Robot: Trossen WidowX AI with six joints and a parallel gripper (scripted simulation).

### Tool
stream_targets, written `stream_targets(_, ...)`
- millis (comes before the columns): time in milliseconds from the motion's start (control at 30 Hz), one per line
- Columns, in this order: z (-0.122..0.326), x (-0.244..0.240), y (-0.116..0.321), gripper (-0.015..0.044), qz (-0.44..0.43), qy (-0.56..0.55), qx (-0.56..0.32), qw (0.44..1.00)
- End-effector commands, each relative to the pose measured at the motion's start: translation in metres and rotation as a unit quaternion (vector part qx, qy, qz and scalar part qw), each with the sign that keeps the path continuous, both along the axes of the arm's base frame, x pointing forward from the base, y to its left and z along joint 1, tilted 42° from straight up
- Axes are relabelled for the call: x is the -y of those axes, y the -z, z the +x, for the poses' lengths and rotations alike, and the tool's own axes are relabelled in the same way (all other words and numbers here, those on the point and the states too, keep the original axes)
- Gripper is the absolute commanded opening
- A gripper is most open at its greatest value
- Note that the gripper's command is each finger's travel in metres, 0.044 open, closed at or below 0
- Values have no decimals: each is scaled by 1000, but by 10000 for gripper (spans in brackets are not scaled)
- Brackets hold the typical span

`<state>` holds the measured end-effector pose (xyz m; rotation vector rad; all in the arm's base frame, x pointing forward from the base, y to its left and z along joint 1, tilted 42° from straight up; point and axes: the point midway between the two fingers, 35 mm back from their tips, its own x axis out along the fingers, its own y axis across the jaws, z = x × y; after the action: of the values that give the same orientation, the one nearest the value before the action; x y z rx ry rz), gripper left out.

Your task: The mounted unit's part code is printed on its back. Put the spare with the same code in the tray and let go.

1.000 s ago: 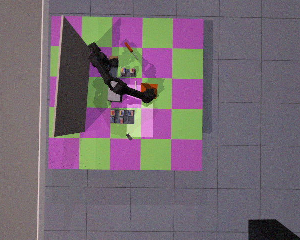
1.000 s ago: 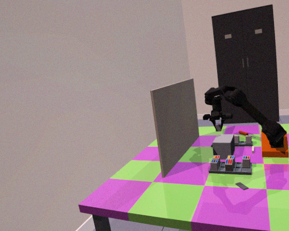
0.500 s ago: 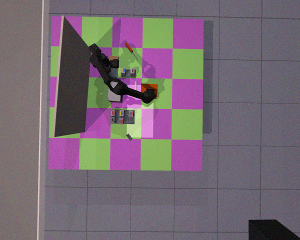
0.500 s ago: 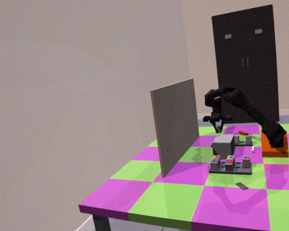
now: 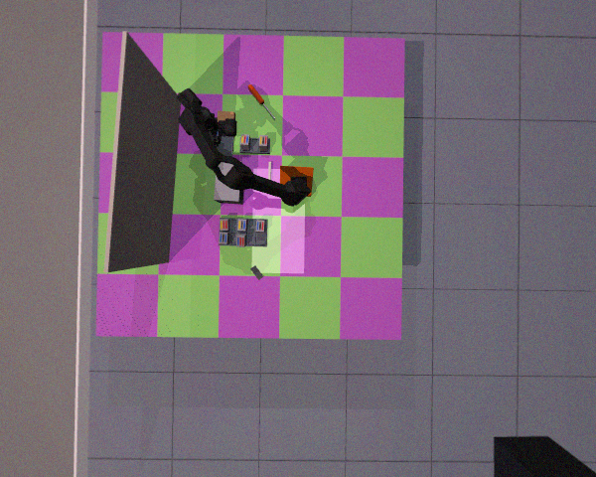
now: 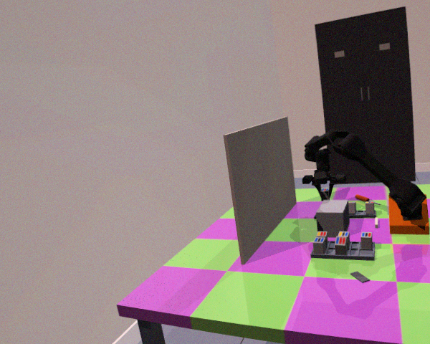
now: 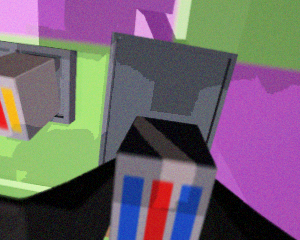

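My gripper (image 6: 325, 195) is shut on a spare (image 7: 160, 200) (image 6: 325, 189), a grey block with blue, red and blue stripes. It holds the spare upright above the near part of the dark grey tray (image 7: 135, 57) (image 5: 225, 147); the gap beneath it is hard to judge. In the top view the arm hides the spare. Other striped spares stand in a two-place rack (image 5: 255, 150) (image 7: 67, 112) beside the tray and in a larger rack (image 5: 260, 238) (image 6: 342, 256). A grey box (image 5: 227, 192) (image 6: 330, 220) stands between the racks; no code shows on it, and I cannot tell whether it is the mounted unit.
A tall panel (image 5: 147, 154) (image 6: 261, 185) stands beside the arm. A brown block (image 5: 225, 115) is near the tray. A screwdriver (image 5: 256, 94) (image 6: 362, 198), a white stick (image 5: 270, 169) (image 6: 376, 222) and a dark flat piece (image 5: 256, 271) (image 6: 360, 276) lie on the table.
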<state>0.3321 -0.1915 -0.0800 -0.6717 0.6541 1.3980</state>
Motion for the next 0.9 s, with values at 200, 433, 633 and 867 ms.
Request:
stream_targets(200, 1, -7, 7, 0, 2, 2, 0, 1000)
stream_targets(433, 1, -10, 11, 0, 2, 2, 0, 1000)
stream_targets(633, 1, -14, 14, 0, 2, 2, 0, 1000)
stream_targets(867, 1, -18, 19, 0, 3, 2, 0, 1000)
